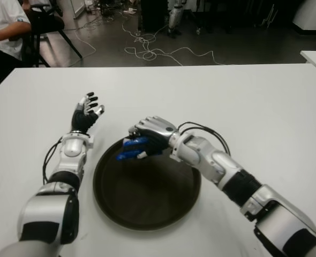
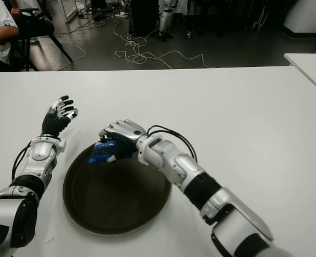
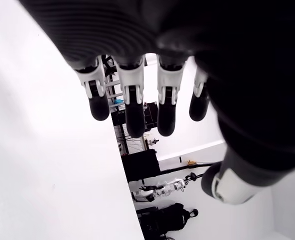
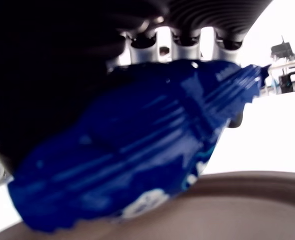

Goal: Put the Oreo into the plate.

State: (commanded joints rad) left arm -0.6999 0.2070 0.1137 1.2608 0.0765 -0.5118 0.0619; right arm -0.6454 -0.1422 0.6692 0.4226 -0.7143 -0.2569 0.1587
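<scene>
While the eye views give the overall layout, only the wrist views show the grasp up close. In the left eye view the right hand [image 1: 147,140] sits just left of frame centre, fingers curled around the blue Oreo packet [image 1: 131,148], held over the upper left rim of the dark round plate [image 1: 147,206]; whether packet and plate touch cannot be told from here. The right wrist view fills most of its frame with the crinkled blue wrapper [image 4: 132,150], white print showing at its lower edge, fingers [image 4: 185,42] wrapped over its top, and the brown plate rim [image 4: 247,200] directly under the packet, with a thin gap or contact there that I cannot resolve. The left hand [image 1: 85,113] shows in the left half of the eye frame, up and left of the plate, fingers extended and spread, holding nothing. The left wrist view confirms this: four dark fingertips [image 3: 132,115] apart, thumb [image 3: 227,182] separate, white tabletop [image 3: 42,165] and the room beyond beside them. The eye views alone show floor cables [image 1: 147,51] at upper centre and a seated person [image 1: 2,32] at the upper left corner, beyond the tabletop's far edge.
</scene>
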